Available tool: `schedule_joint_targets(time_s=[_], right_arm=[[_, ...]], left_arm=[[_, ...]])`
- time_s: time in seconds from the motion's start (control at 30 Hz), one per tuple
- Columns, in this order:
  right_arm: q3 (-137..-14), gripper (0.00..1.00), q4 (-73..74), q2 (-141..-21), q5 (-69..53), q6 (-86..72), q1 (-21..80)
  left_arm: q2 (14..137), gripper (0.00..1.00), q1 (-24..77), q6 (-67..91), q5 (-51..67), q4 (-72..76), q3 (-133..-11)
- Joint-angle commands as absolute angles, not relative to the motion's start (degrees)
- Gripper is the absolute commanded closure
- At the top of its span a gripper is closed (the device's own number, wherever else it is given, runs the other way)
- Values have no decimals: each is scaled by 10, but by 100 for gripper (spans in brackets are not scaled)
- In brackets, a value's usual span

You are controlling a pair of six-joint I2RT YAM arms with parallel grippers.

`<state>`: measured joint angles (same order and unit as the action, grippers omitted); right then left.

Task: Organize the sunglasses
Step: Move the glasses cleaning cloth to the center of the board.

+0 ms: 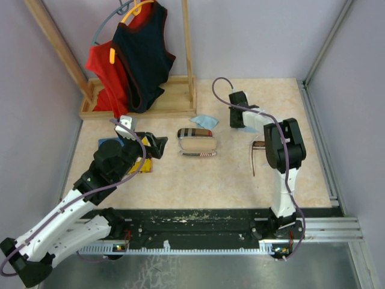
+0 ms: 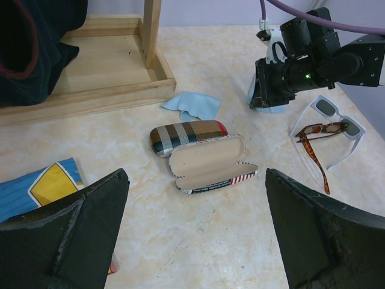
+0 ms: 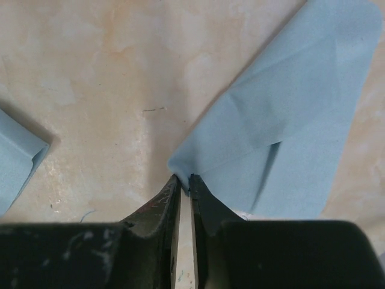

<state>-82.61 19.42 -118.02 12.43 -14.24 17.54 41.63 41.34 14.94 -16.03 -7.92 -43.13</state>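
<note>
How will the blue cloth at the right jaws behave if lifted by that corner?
Probably floppy: the blue cloth lies flat with soft folds, so it should drape. Likely very light, being thin. The jaws meet only its corner tip, so it might slip free.

No text, brand, number or sign can be read in any view. The open case [image 2: 207,162] bears a stars-and-stripes print on its rim and the shut case [image 2: 186,133] a plaid pattern, neither with lettering. The blue and yellow sheet [image 2: 42,186] on the table shows only colour blocks. The sunglasses [image 2: 325,129] show no mark on frame or arms, and the cloth [image 3: 289,120] is plain.
</note>
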Motion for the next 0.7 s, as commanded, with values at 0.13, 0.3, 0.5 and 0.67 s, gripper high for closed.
schedule_joint_targets(time_s=[0.13,0.3,0.5,0.67], right_arm=[[-753,100,197,-1099,129,-147,208],[-635,100,198,-1010,124,-160,252],[-500,100,215,-876,135,-203,313],[-420,100,253,-762,132,-247,377]], left_arm=[[401,0,410,147,-173,-73,-429],[392,0,410,147,-173,-88,-427],[374,0,410,158,-183,-105,-419],[359,0,410,177,-188,-114,-405]])
